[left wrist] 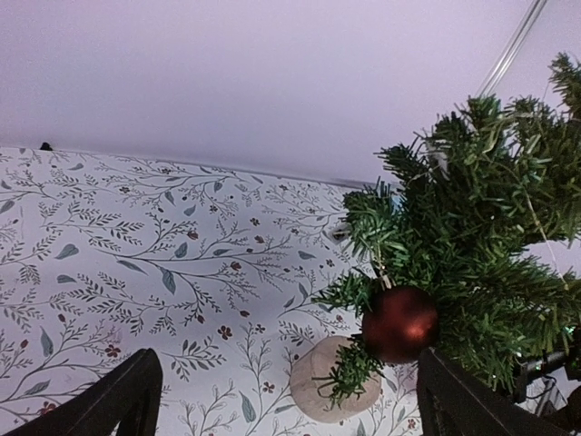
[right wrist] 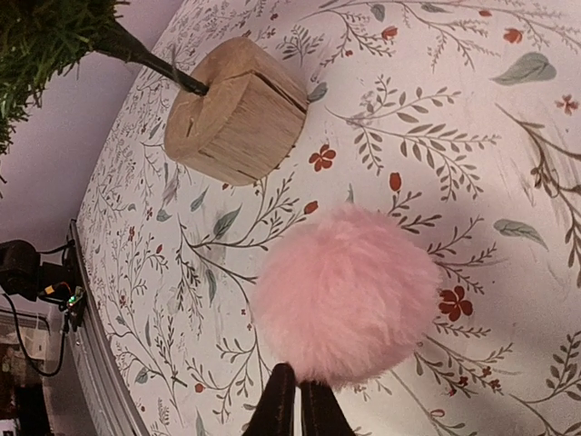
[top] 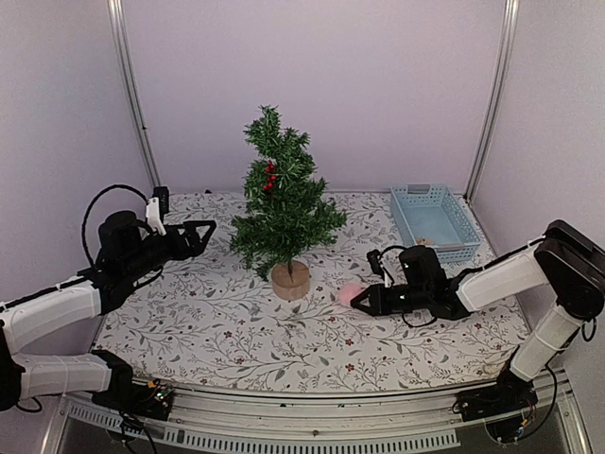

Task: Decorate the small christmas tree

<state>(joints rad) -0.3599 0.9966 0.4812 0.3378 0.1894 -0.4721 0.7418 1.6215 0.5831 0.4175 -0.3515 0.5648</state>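
Note:
The small christmas tree (top: 284, 208) stands mid-table on its pale wooden stump (top: 290, 279), with red berries (top: 269, 177) high in its branches. In the left wrist view a dark red ball (left wrist: 400, 324) hangs from a lower branch of the tree (left wrist: 481, 227), above the stump (left wrist: 334, 380). My left gripper (top: 203, 232) (left wrist: 287, 363) is open and empty, just left of the tree, with the ball near its right finger (left wrist: 454, 400). My right gripper (top: 357, 301) (right wrist: 298, 374) is just starting to open at the edge of a fluffy pink pompom (right wrist: 349, 291) (top: 350, 293), low over the table right of the stump (right wrist: 234, 113).
A light blue plastic basket (top: 433, 219) sits at the back right, behind the right arm. The flower-patterned table cover (top: 217, 322) spreads under everything. Metal frame posts (top: 132, 85) rise at the back corners.

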